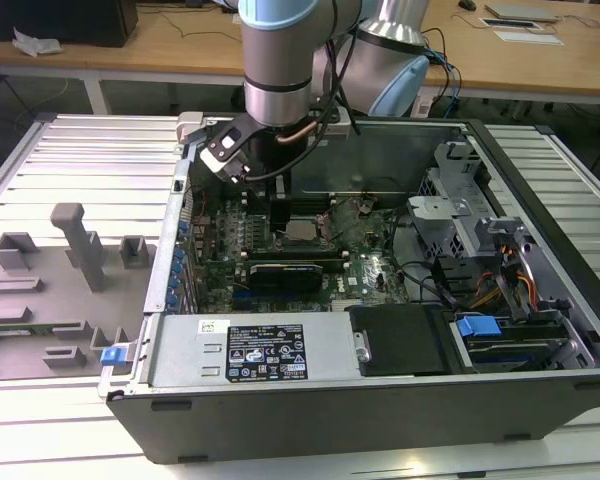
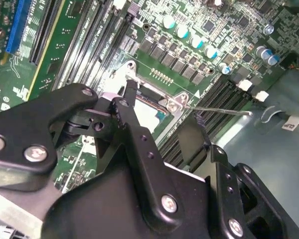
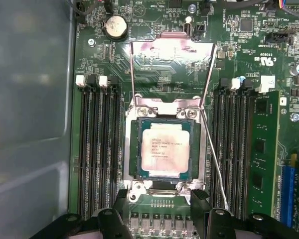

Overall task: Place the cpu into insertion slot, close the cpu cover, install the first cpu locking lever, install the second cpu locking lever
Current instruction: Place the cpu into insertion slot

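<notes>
The cpu (image 3: 165,152), a square chip with a pale metal top, lies flat in the insertion slot (image 3: 132,149) on the motherboard. The cpu cover (image 3: 172,50) stands tilted up from its hinge at the slot's far edge, foreshortened and shiny. A thin locking lever (image 3: 214,159) slants free along one side of the slot, and it also shows as a rod (image 2: 219,109) in the second wrist view. My gripper (image 3: 159,196) hovers just above the slot's near edge, open, its black fingers (image 3: 109,219) apart with nothing between them. In the exterior view the chip (image 1: 300,232) sits under the arm.
Long black memory slots (image 3: 97,149) flank the socket on both sides. A green memory card (image 3: 264,149) stands beside them. The open computer case wall (image 1: 400,150) rises behind the board. A black card (image 1: 285,272) lies across the board. Grey fixtures (image 1: 80,240) rest at the exterior view's left.
</notes>
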Robot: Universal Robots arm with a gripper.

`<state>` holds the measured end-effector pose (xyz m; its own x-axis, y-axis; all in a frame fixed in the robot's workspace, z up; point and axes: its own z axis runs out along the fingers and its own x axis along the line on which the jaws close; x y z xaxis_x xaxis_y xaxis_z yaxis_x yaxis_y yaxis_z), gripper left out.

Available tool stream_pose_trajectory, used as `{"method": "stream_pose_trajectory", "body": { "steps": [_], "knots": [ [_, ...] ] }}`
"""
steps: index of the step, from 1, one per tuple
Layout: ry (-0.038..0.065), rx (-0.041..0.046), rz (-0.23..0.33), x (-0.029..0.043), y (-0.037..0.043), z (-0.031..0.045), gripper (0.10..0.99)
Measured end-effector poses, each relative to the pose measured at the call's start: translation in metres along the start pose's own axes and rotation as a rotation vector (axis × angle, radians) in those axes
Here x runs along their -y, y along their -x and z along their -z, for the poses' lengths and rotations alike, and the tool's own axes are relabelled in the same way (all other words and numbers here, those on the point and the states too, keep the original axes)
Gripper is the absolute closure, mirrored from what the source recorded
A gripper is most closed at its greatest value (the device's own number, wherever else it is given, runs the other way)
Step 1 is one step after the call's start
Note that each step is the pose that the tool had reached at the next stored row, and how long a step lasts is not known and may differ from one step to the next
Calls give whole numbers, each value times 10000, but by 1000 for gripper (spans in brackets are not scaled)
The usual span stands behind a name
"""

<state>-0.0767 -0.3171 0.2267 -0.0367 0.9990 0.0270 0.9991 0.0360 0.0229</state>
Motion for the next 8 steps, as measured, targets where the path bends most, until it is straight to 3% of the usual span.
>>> {"method": "stream_pose_trajectory", "body": {
  "steps": [8],
  "knots": [
    [-25,0,-13,-247,9,-5,478]
  ]
}}
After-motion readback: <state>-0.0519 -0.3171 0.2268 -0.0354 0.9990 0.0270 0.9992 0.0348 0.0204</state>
